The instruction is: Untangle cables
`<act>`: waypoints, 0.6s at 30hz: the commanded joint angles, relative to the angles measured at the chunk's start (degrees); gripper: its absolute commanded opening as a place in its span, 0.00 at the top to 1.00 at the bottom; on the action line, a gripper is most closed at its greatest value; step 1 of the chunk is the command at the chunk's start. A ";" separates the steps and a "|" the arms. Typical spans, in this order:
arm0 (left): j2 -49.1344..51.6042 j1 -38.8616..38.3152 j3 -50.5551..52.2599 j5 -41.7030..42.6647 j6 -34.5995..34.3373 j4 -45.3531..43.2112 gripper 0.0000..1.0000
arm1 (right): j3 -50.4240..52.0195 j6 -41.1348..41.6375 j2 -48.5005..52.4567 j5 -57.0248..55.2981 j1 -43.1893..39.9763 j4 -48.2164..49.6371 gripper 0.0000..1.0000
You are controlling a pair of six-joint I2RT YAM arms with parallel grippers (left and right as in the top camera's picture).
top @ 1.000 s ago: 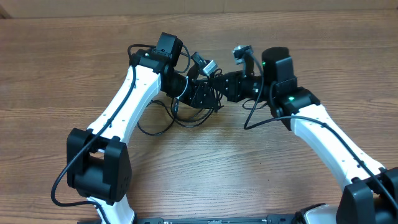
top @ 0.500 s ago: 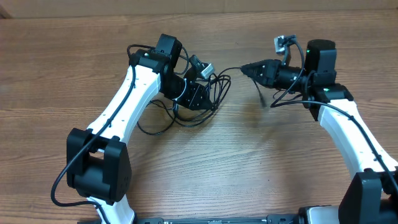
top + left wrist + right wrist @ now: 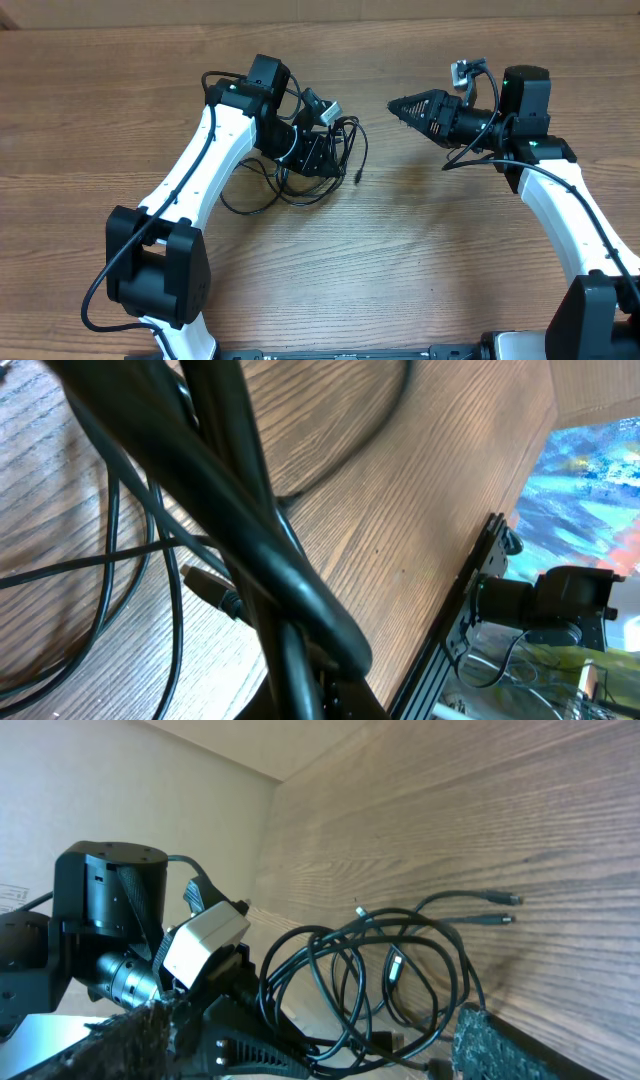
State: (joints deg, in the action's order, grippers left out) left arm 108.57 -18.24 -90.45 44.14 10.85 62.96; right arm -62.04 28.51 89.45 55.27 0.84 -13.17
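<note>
Gripping the tangled cables [image 3: 340,138] in the shut left gripper [image 3: 316,152], loops and plug ends spilling onto the table [image 3: 400,260] just beside it, left of centre, and holding the right gripper [image 3: 400,104] wide open and empty, well apart to the tangle's right.

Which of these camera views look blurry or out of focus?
Left wrist: foreground blurred, table grain sharp. Right wrist: cables crisp, its own fingers soft at the bottom edge. Overhead: sharp, evenly lit, soft shadows.
</note>
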 commanded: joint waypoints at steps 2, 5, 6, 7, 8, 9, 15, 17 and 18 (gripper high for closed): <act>0.07 0.31 -0.35 2.47 0.28 -0.59 0.96 | -0.61 -1.11 -0.07 0.46 0.33 -1.36 0.11; 0.07 0.31 -0.35 4.72 0.28 -2.08 0.96 | -0.61 -5.84 -0.07 1.90 2.58 -2.08 0.11; 0.07 0.31 -0.35 4.85 0.33 -2.38 0.96 | -0.61 -6.93 -0.07 2.45 3.17 -1.95 0.11; 0.07 0.31 -0.35 4.79 0.66 -2.60 0.96 | -0.61 -9.22 -0.07 3.50 4.20 -1.84 0.11; 0.07 0.31 -0.35 4.42 1.42 -2.69 0.96 | -0.61 -10.95 -0.07 4.20 4.85 -1.77 0.11; 0.07 0.28 -0.35 3.26 1.38 -2.82 0.96 | -0.61 -12.87 -0.07 4.70 5.77 -1.75 0.11; 0.07 0.26 -0.35 2.01 1.36 -2.84 0.96 | -0.61 -19.58 -0.07 4.85 9.90 -1.77 0.11; 0.07 0.24 -0.35 2.23 1.33 -2.82 0.96 | -0.61 -21.03 -0.07 4.81 11.13 -1.75 0.16; 0.07 0.24 -0.35 2.89 1.36 -2.82 0.96 | -0.61 -21.57 -0.07 4.31 11.76 -1.75 0.19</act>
State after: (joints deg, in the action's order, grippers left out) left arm 108.57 -18.24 -90.45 45.78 11.05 60.36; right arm -62.04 11.33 89.45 59.22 10.87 -15.07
